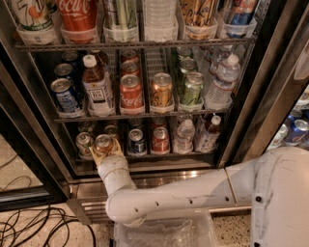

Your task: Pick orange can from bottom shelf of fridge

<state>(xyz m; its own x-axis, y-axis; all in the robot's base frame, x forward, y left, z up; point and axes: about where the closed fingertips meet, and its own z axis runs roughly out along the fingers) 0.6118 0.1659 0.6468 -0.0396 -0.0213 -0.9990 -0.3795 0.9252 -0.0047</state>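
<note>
The fridge (251,120) stands open, its drinks packed in lanes. On the bottom shelf (166,154), the orange can (103,142) stands upright near the left. The end effector (104,148) meets it from the front, probably because neighbouring cans crowd both sides. I cannot tell whether it has closed on the can.

The tool (104,150) is at the front of the bottom shelf (159,155), right at the orange can (103,142). It hides the can's lower part, so only the top shows. The top row of drinks (120,14) is cut off by the upper edge. The robot arm (188,195) hides part of the fridge (159,176) base. The back cans (87,126) are mostly hidden by the front ones.
</note>
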